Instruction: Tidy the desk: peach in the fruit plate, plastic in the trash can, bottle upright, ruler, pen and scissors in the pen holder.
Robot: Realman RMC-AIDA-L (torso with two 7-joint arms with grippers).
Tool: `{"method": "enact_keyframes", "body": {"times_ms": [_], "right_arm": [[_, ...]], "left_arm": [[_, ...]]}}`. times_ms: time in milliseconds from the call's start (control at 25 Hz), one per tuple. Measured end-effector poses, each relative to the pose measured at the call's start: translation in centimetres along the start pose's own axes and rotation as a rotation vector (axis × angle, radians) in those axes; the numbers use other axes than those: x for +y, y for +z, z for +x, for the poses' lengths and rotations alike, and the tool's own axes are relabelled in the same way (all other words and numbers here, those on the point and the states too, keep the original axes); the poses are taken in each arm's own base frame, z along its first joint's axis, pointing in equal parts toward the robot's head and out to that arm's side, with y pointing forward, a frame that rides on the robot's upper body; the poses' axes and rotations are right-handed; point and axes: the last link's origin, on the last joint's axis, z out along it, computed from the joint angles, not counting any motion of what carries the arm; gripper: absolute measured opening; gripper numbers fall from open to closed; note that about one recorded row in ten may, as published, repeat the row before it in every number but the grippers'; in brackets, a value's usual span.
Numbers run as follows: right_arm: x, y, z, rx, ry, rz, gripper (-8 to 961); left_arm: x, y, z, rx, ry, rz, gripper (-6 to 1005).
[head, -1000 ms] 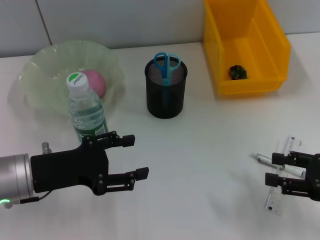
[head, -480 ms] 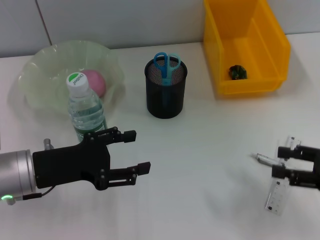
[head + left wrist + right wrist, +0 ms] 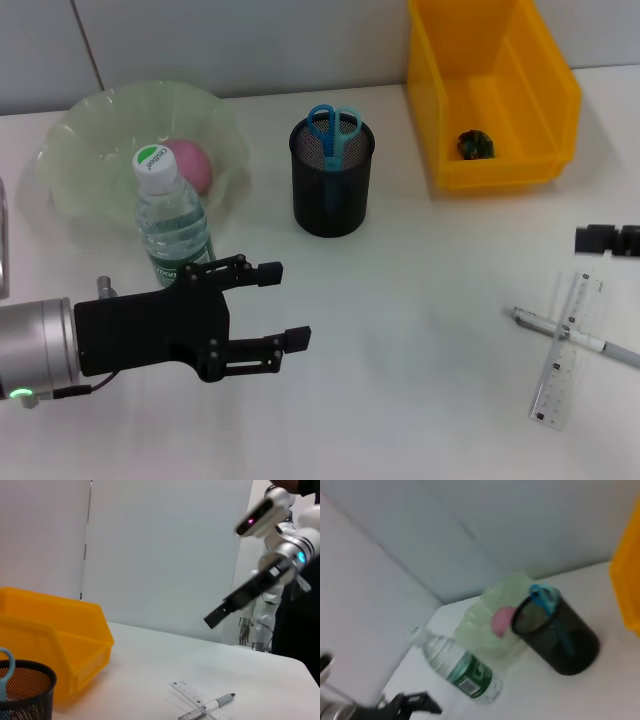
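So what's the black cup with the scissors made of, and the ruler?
The pen holder looks like black metal mesh: tiny holes show light through its wall. It could be coated wire, hard to be sure. The ruler looks like clear plastic: the white table shows through it, with printed marks along its edge.

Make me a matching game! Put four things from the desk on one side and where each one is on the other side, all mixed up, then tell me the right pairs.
Things:
1. peach
2. scissors
3. ruler
4. bottle

Places:
A. in the black mesh pen holder
B. lying on the table, crossed with the pen
C. standing upright in front of the fruit plate
D. inside the pale green fruit plate

Pairs: 1-D, 2-A, 3-B, 4-C
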Motion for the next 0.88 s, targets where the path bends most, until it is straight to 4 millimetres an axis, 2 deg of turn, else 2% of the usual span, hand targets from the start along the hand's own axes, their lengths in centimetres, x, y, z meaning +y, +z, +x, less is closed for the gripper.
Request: {"method": "enact_keyframes", "body": {"times_ms": [40,200,320,640,880], "right_arm": [[0.0,0.0,0.0,0.000,0.000,0.000,742],[-0.4,-0.5,-2.5,0.058,0.208,0.101,740],[-0.8,-0.6,-3.6,0.111,0.292,0.183,740],[-1.4,-0.1,-6.1,0.248,0.392,0.385,738],[-1.2,1.8,-7.4,0.364,0.427,0.487,738]], "left_arm": [[0.0,0.1,0.0,0.003,0.004,-0.002,810],[0.0,0.3,0.3,0.008,0.014,-0.008,810],[-0.1,0.4,0.6,0.014,0.026,-0.013,810],[-0.1,0.7,1.0,0.030,0.062,-0.025,811],[0.1,0.8,1.2,0.041,0.096,-0.035,810]]}}
